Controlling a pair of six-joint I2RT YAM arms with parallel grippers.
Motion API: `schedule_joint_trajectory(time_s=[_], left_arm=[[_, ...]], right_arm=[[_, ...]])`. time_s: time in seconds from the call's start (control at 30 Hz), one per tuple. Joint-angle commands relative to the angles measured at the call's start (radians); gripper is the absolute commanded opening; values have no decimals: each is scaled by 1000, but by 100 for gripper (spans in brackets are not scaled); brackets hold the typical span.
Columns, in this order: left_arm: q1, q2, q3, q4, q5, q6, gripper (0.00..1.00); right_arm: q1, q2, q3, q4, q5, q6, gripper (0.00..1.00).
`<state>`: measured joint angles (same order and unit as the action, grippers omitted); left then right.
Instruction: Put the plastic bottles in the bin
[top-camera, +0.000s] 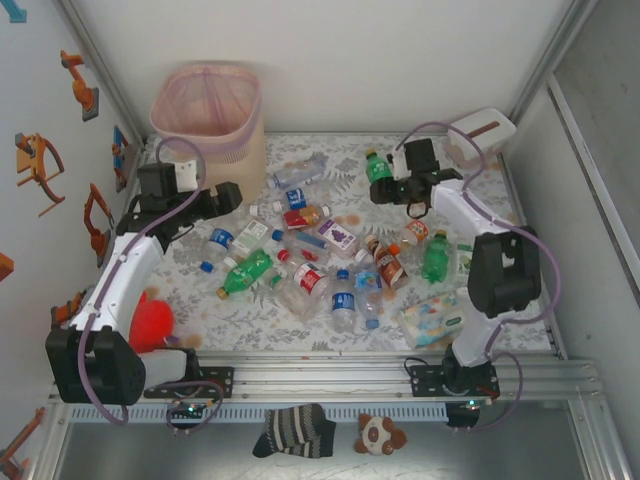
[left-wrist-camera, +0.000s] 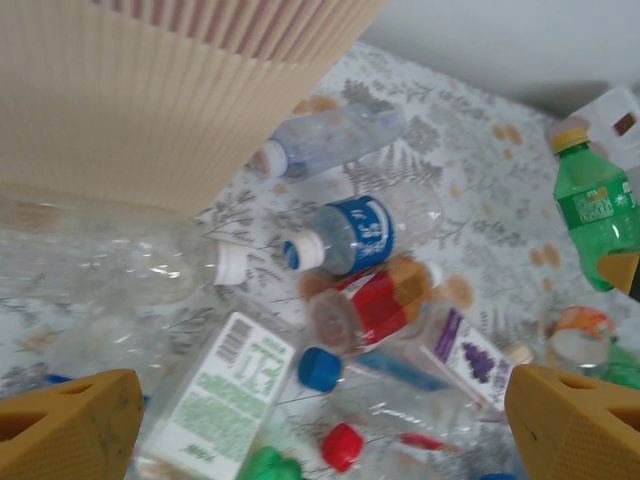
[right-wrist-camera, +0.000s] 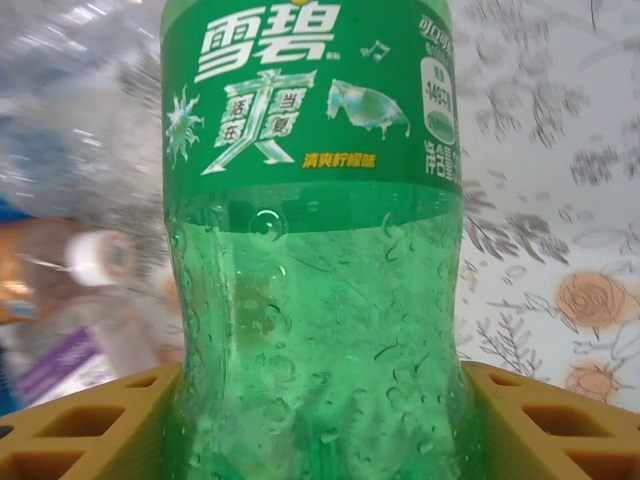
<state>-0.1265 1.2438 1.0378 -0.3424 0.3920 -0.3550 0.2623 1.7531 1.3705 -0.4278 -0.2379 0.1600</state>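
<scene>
Plastic bottles (top-camera: 310, 280): strewn on their sides in a loose heap across the middle of the table (top-camera: 250, 322), many touching or overlapping. Mostly clear, with red, blue or purple labels; a few green. Bin (top-camera: 245, 150) at the far left corner, pink liner folded over the rim, just beyond the left end of the heap.

One set apart from the rest: green Sprite bottle (top-camera: 378, 168), yellow cap, at the far right edge of the heap, near the tissue box (top-camera: 480, 130). Upright in the right gripper (top-camera: 395, 188), yellow fingers (right-wrist-camera: 90, 425) pressed against both sides of its lower body, below the label. By the look of it a firm hold, taken low on the bottle.

Left gripper (left-wrist-camera: 320, 430): jaws spread wide, nothing between them, hanging over the left end of the heap just beside the ribbed bin wall. Beneath it a blue-label bottle (left-wrist-camera: 350, 235) and a red-label bottle (left-wrist-camera: 385, 305), touching each other.

Handling, as a judgement: very light, apparently empty or nearly so, with droplets inside the green one. Thin walls, likely to dent or crackle under a hard squeeze. Smooth and round, so prone to slipping out or rolling away when nudged. Best taken across the body at the label or the waist, jaws square to the long axis, never on the cap or the tapered shoulder. Better to start with loose ones at the edge of the heap, since any bottle pulled from under another may drag its neighbour along. Wipes pack (top-camera: 432, 318) at the near right to be left alone.
</scene>
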Motion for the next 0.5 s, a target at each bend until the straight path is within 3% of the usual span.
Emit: schedule_joint_trajectory(time_s=[0.0, 0.27, 0.47], left_arm=[[-59, -4, 28, 125, 37, -148, 93], [-267, 73, 165, 277, 61, -126, 95], [-372, 98, 183, 579, 170, -133, 97]], right_arm=[[24, -90, -29, 68, -90, 9, 61], [70, -263, -63, 170, -302, 13, 59], [91, -376, -74, 270, -428, 72, 57]])
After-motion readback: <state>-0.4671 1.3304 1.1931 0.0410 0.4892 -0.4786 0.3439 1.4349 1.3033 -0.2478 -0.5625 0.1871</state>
